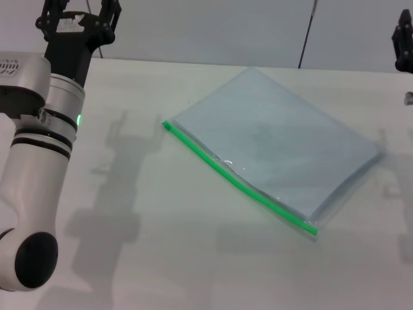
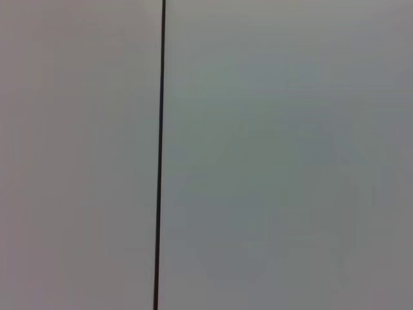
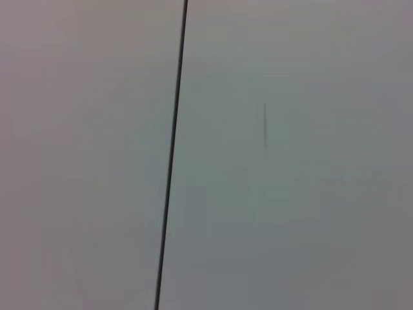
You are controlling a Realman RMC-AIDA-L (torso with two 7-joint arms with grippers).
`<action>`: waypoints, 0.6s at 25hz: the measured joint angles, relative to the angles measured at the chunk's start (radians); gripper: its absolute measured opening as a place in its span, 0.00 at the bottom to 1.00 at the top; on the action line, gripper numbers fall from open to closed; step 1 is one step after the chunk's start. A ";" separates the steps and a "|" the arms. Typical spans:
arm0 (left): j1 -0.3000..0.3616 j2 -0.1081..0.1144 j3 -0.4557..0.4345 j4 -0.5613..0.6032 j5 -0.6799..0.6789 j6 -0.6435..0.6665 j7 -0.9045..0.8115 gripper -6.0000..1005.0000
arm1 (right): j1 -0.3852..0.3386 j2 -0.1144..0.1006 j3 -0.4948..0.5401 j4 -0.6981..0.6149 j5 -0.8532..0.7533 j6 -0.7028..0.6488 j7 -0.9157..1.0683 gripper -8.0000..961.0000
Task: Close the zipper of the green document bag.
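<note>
1. Bag first: the green document bag [image 1: 277,152] lies flat on the white worktop [image 1: 168,258], out ahead of me and a little to my right, turned at an angle so one corner points away from me.
2. The zipper [image 1: 239,178] runs as a bright green strip along the long edge nearest me, from the end on my left down to the near corner on my right.
3. I can't make out the slider anywhere on that strip, so I can't say how far the zipper is drawn.
4. My left gripper [image 1: 82,19] is up at the far left, raised over the back edge of the worktop and well apart from the bag. My jaws there are cut off by the top of the head view, but they're spread.
5. My left forearm comes up the left side, white with black bands, casting a shadow on the worktop between itself and the bag.
6. My right gripper [image 1: 403,42] shows only as a dark sliver at the far right edge, also well clear of the bag. Jaw state there: cannot tell.
7. Both wrist views give me only a plain pale surface crossed by one thin dark line, with no bag in them.
</note>
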 joint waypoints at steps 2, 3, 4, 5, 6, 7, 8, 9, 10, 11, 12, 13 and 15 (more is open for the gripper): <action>-0.002 0.000 0.001 0.003 0.000 -0.002 0.001 0.71 | 0.004 -0.001 -0.005 0.001 0.000 0.000 0.001 0.59; -0.002 0.000 0.001 0.003 0.000 -0.002 0.001 0.71 | 0.006 -0.002 -0.005 0.002 0.000 0.001 0.001 0.59; -0.003 -0.001 0.001 0.003 0.000 -0.002 0.001 0.71 | 0.008 -0.002 -0.006 0.003 0.000 0.001 0.001 0.59; -0.003 -0.001 0.001 0.004 0.000 -0.003 0.000 0.71 | 0.010 -0.002 -0.006 0.004 0.001 0.001 0.001 0.59; -0.004 -0.001 0.001 0.005 0.000 -0.003 0.000 0.71 | 0.012 -0.002 -0.006 0.006 0.001 0.001 0.001 0.59; -0.005 -0.001 0.001 0.009 0.000 -0.003 -0.001 0.71 | 0.012 -0.001 -0.006 0.009 0.001 0.000 0.002 0.59; -0.005 -0.001 0.001 0.009 0.000 -0.003 -0.001 0.71 | 0.013 -0.001 -0.006 0.011 0.001 0.001 0.002 0.59; -0.011 -0.001 0.001 0.021 -0.001 -0.003 -0.002 0.71 | 0.013 -0.001 -0.006 0.013 0.001 0.000 0.002 0.59; -0.012 -0.002 0.001 0.022 -0.001 -0.003 -0.002 0.71 | 0.013 0.000 -0.006 0.014 0.001 0.001 0.002 0.59; -0.013 -0.002 0.001 0.025 -0.001 -0.003 -0.002 0.71 | 0.013 0.000 -0.006 0.015 0.001 0.001 0.002 0.59; -0.013 -0.002 0.001 0.025 -0.001 -0.003 -0.002 0.71 | 0.013 -0.001 -0.006 0.015 0.001 0.001 0.002 0.59; -0.013 -0.003 0.001 0.025 -0.001 -0.003 -0.003 0.71 | 0.013 -0.001 -0.006 0.016 0.001 0.001 0.002 0.59; -0.013 -0.003 0.001 0.025 -0.001 -0.003 -0.003 0.71 | 0.015 0.000 -0.006 0.021 0.001 0.001 0.002 0.59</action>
